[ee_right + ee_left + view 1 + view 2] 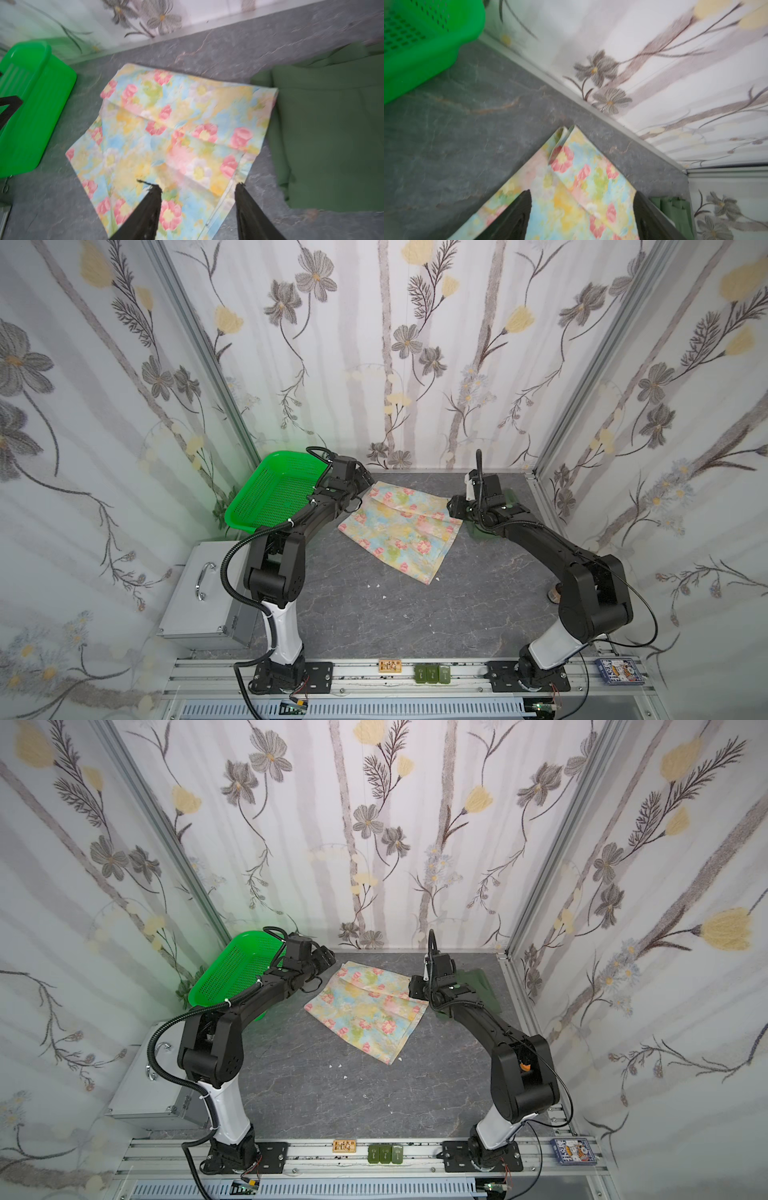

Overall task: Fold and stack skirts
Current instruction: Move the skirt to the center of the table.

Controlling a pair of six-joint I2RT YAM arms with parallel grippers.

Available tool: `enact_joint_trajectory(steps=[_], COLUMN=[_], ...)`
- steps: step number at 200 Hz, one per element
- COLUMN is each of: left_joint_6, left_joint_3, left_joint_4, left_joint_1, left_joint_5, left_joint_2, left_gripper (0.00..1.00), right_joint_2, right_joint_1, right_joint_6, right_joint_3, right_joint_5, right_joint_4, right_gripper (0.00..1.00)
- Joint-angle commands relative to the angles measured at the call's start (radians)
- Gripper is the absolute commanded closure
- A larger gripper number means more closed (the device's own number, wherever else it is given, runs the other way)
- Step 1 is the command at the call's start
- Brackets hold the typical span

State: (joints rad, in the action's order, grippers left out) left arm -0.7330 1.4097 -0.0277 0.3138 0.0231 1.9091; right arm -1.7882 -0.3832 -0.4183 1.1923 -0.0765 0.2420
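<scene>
Currently the left gripper point(581, 192) and right gripper point(197, 186) are hovering, jaws spread, over the floral skirt point(166, 124); a fingertip catching cloth could be undoing its fold. The olive skirt point(332, 124) is lying just beyond the right jaws.
</scene>
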Motion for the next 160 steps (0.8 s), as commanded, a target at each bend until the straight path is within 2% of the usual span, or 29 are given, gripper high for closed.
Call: enact_joint_trajectory(steps=[1, 8, 17, 27, 32, 47, 58, 100, 133, 146, 160], left_joint_6=[-0.012, -0.016, -0.023, -0.027, -0.03, -0.025, -0.016, -0.015, -0.025, -0.041, -0.063], left_joint_3=[-0.093, -0.109, -0.159, -0.185, -0.199, -0.229, -0.242, -0.275, -0.357, -0.401, -0.456], left_joint_4=[-0.006, -0.006, -0.005, -0.006, -0.006, -0.006, -0.006, -0.009, -0.012, -0.014, -0.017], left_joint_1=[-0.001, -0.002, -0.001, -0.002, -0.001, -0.001, -0.001, 0.0, 0.0, 0.001, 0.006], left_joint_5=[0.035, 0.035, 0.029, 0.025, 0.023, 0.009, -0.005, 0.011, 0.004, 0.011, 0.026], left_joint_2=[-0.014, -0.013, -0.014, -0.017, -0.019, -0.019, -0.007, 0.051, 0.01, -0.021, -0.065], left_gripper=[0.55, 0.57, 0.53, 0.39, 0.35, 0.28, 0.27, 0.27, 0.27, 0.27, 0.27], right_joint_2=[-0.007, -0.018, -0.035, -0.05, -0.055, -0.062, -0.081, -0.186, -0.211, -0.213, -0.216], right_joint_1=[-0.071, -0.098, -0.133, -0.172, -0.193, -0.25, -0.284, -0.354, -0.364, -0.365, -0.366], right_joint_6=[-0.037, -0.049, -0.059, -0.06, -0.062, -0.058, -0.056, -0.014, -0.01, -0.008, -0.013], right_joint_3=[-0.05, -0.066, -0.079, -0.085, -0.087, -0.104, -0.106, -0.062, -0.079, -0.09, -0.106], right_joint_5=[-0.056, -0.069, -0.071, -0.082, -0.086, -0.073, -0.065, -0.037, 0.017, 0.034, 0.047], right_joint_4=[-0.036, -0.042, -0.044, -0.037, -0.033, -0.039, -0.037, 0.047, 0.091, 0.106, 0.12], right_gripper=[0.68, 0.74, 0.74, 0.63, 0.57, 0.45, 0.42, 0.43, 0.48, 0.53, 0.66])
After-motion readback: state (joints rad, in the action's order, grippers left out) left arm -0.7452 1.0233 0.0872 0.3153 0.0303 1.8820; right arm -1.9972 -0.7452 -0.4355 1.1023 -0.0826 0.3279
